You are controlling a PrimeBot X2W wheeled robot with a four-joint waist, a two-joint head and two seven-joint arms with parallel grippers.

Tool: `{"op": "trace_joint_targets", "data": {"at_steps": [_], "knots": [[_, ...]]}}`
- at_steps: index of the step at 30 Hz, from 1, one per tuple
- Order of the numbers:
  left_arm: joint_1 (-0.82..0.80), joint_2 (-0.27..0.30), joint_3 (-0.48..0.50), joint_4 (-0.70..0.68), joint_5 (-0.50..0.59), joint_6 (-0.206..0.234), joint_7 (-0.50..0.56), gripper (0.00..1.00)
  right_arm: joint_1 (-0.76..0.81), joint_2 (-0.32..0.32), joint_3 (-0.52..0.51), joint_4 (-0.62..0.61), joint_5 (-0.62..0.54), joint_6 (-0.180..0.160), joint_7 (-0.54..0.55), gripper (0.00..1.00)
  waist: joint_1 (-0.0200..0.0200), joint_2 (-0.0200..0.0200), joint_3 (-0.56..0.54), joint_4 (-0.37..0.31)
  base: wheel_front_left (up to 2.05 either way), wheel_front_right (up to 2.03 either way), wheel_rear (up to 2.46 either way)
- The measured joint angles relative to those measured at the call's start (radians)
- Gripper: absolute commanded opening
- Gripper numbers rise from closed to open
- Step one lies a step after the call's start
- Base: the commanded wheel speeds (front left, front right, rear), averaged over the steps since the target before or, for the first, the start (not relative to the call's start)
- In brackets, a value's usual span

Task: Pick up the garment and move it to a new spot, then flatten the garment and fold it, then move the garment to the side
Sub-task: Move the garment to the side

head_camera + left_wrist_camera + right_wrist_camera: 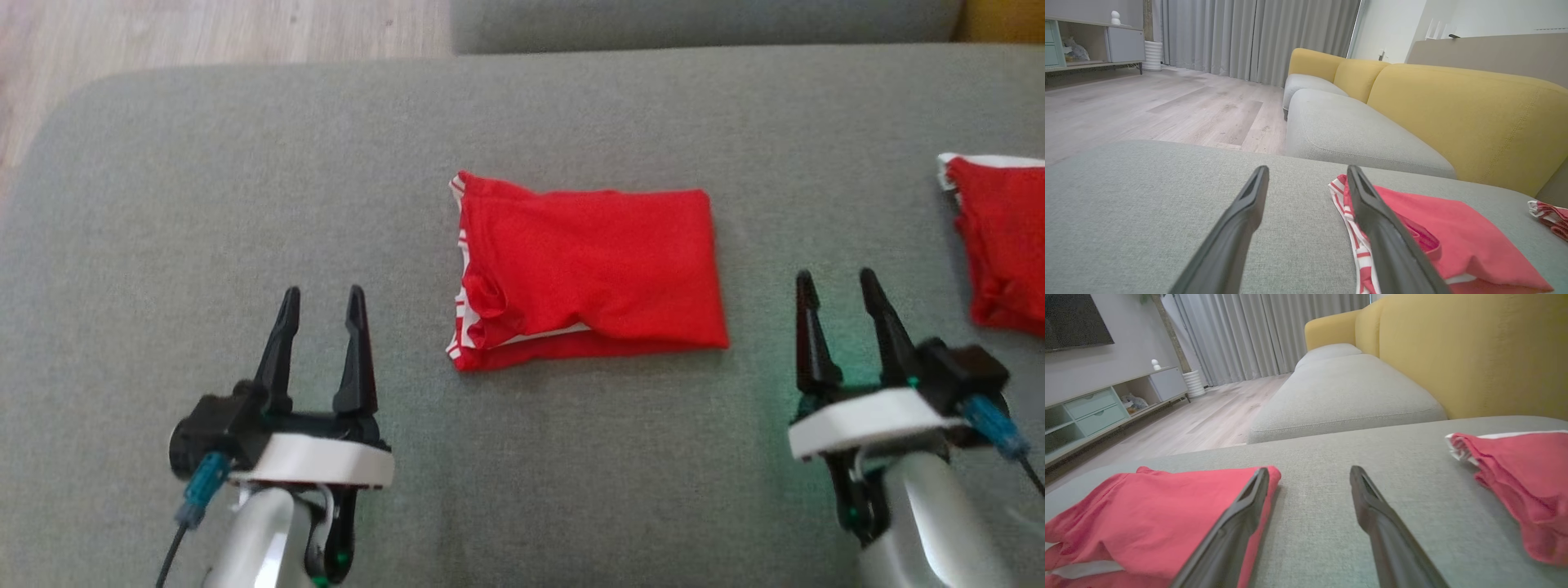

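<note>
A red garment with white striped trim lies folded into a rectangle at the middle of the grey cushion. My left gripper hovers open to its lower left, with nothing between its fingers. Open as well and holding nothing, my right gripper stands to the garment's lower right. In the left wrist view the garment lies just right of the gripper. From the right wrist, the garment lies left of the gripper.
A second red garment lies at the cushion's right edge, also seen from the right wrist. A yellow sofa backrest rises behind the cushion. Wooden floor lies beyond the cushion's far-left edge.
</note>
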Motion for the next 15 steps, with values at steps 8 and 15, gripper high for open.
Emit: {"op": "trace_joint_targets", "data": {"at_steps": [8, 15], "knots": [[-0.046, 0.0, -0.016, 0.001, 0.0, -0.008, 0.0, 1.0, -0.163, -0.001, 0.077, 0.133, 0.053, 0.0, 0.07, 1.0, 0.0002, 0.0, 0.06, 0.038, 0.0, 0.0, 0.0], [-0.074, -0.001, -0.033, 0.002, -0.014, -0.007, 0.0, 1.0, -0.265, -0.003, 0.137, 0.349, 0.182, 0.0, 0.155, 1.0, 0.0001, 0.0, 0.092, 0.084, 0.0, 0.0, 0.0]]}}
